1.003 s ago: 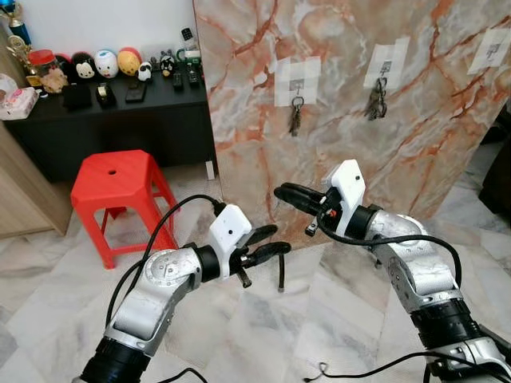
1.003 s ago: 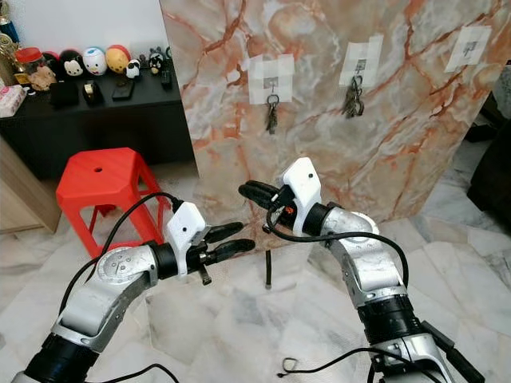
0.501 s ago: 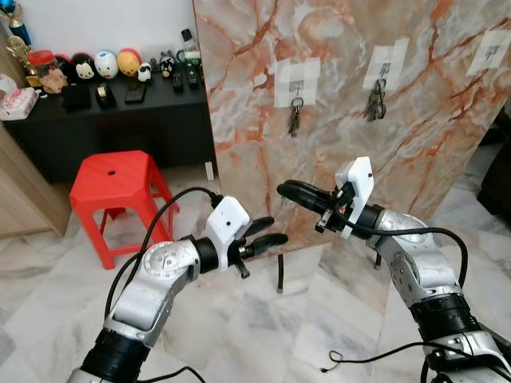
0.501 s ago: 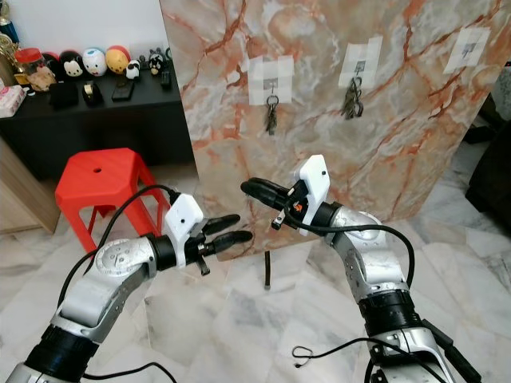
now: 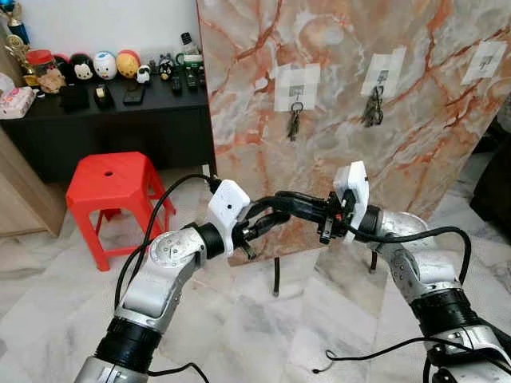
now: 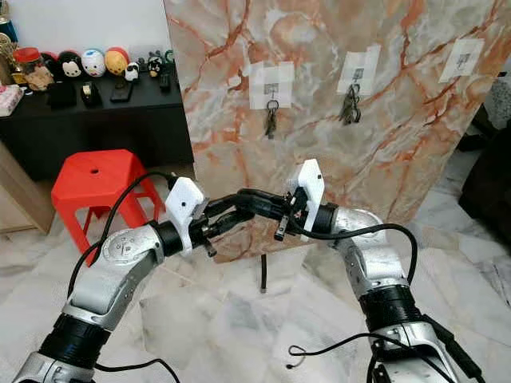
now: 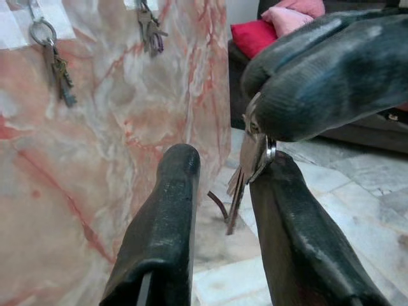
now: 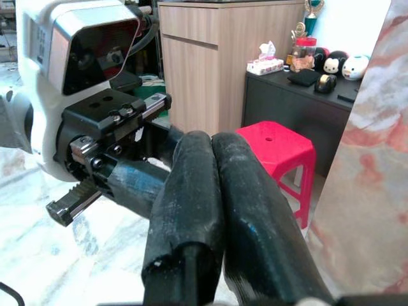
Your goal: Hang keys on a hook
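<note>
Between the two arms, in front of the leaning marble slab (image 5: pixel 351 88), the pincers meet tip to tip. The right pincer (image 5: pixel 281 199) reaches across toward the left one, its two black fingers pressed together and clenched on a small bunch of keys (image 7: pixel 245 172); the key ring and blades dangle just below its fingertips. The left pincer (image 7: pixel 226 191) stands spread apart, one finger on each side of those hanging keys, one finger (image 7: pixel 299 236) touching or nearly touching the ring while the other finger (image 7: pixel 162 223) stays clear of them.

Beyond both pincers, up on the slab, three patches of white tape each carry a small hook. The nearest hook above the left pincer (image 5: pixel 296 83) already holds a key set (image 5: pixel 294 121), the middle hook (image 5: pixel 381 76) holds a fuller bunch (image 5: pixel 371 110), and the far hook beyond the right pincer (image 5: pixel 484 61) is bare.

Off to the left pincer's outer side stands a red plastic stool (image 5: pixel 112 191) on the marble floor (image 5: pixel 303 319), and behind it a black table (image 5: pixel 104 120) carries a row of small round figurines (image 5: pixel 104 64).
</note>
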Tool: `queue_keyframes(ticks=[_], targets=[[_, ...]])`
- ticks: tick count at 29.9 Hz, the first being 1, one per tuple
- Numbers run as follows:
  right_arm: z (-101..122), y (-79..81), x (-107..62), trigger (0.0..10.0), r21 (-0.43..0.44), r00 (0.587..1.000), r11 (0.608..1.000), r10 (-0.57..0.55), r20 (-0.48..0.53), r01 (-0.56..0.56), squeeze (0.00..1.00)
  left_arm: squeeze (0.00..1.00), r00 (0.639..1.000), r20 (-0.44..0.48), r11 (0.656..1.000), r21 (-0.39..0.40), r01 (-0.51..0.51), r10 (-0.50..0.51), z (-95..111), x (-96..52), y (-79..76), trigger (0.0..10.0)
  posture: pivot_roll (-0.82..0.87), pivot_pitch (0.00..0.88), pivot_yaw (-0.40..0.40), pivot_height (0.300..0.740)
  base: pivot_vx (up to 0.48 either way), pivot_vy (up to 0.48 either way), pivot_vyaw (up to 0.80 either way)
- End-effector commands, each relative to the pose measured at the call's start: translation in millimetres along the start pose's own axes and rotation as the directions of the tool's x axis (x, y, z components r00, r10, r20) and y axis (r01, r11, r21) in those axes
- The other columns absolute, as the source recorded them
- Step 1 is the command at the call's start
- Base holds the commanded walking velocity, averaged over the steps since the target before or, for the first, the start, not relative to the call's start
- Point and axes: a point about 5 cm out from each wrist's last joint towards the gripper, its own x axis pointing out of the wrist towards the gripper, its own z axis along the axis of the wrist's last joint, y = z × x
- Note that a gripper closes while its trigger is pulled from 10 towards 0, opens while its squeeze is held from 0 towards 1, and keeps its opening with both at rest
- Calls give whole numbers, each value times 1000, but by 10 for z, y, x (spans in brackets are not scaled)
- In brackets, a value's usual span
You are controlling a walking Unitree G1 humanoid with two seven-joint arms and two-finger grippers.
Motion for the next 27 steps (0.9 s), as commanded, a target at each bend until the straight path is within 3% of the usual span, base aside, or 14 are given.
queue_keyframes(ticks=[1, 8, 9, 10, 11, 14, 15, 16, 17, 23, 25, 26, 27], targets=[[20, -6, -22, 10000, -9, 1000, 1000, 10, 8, -10, 0, 0, 1000, 14, 1000, 21, -10, 10, 52, 18, 37, 10000, -72, 0, -81, 740, 0, 0, 0], [11, -17, -26, 10000, -14, 1000, 1000, 16, 0, -16, 0, 0, 1000, 20, 1000, 13, -5, 4, 43, 16, 25, 10000, -72, 0, -84, 740, 0, 0, 0], [11, -21, -24, 10000, -15, 1000, 1000, 14, -2, -14, 0, 0, 1000, 21, 1000, 11, -2, 2, 42, 13, 23, 8941, -72, 0, -84, 740, 0, 0, 0], [14, -29, -22, 10000, -19, 1000, 1000, 9, -3, -9, 0, 0, 1000, 20, 1000, 10, 0, 0, 39, 9, 24, 5804, -72, 0, -84, 740, 0, 0, 0], [17, -34, -22, 10000, -20, 1000, 1000, 6, -2, -6, 0, 0, 1000, 19, 1000, 9, 3, -3, 35, 6, 22, 4549, -72, 0, -85, 740, 0, 0, 0], [24, -44, -25, 10000, -22, 1000, 1000, 0, 1, 0, 0, 0, 1000, 13, 1000, 8, 15, -15, 25, -1, 12, 4471, -71, 0, -84, 740, 0, 0, 0], [36, -70, -31, 10000, -27, 1000, 999, -23, 4, 23, 0, 0, 999, 0, 999, 6, 34, -34, 5, -10, -6, 6588, -71, 0, -83, 740, 0, 0, 0], [36, -70, -31, 10000, -27, 1000, 999, -23, 4, 23, 0, 0, 999, 0, 999, 6, 34, -34, 5, -10, -6, 6588, -71, 0, -83, 740, 0, 0, 0], [45, -94, -35, 10000, -28, 999, 999, -40, 8, 40, 0, 0, 999, -9, 999, 5, 43, -43, -17, -18, -17, 10000, -71, 0, -82, 740, 0, 0, 0], [56, -108, -34, 10000, -30, 999, 998, -48, 17, 49, 0, 0, 999, -3, 999, -10, 40, -40, -25, -18, -13, 10000, -71, 0, -81, 740, 0, 0, 0], [55, -115, -34, 10000, -30, 998, 998, -55, 19, 55, 0, 0, 999, -2, 999, -15, 41, -41, -30, -19, -13, 9569, -71, 0, -80, 740, 0, 0, 0], [55, -117, -35, 10000, -29, 998, 998, -58, 19, 58, 0, 0, 999, -1, 999, -17, 40, -40, -32, -19, -13, 8627, -72, 0, -80, 740, 0, 0, 0], [53, -119, -35, 10000, -29, 998, 998, -59, 19, 60, 0, 0, 999, 1, 999, -19, 40, -40, -34, -19, -13, 6588, -71, 0, -80, 740, 0, 0, 0]])
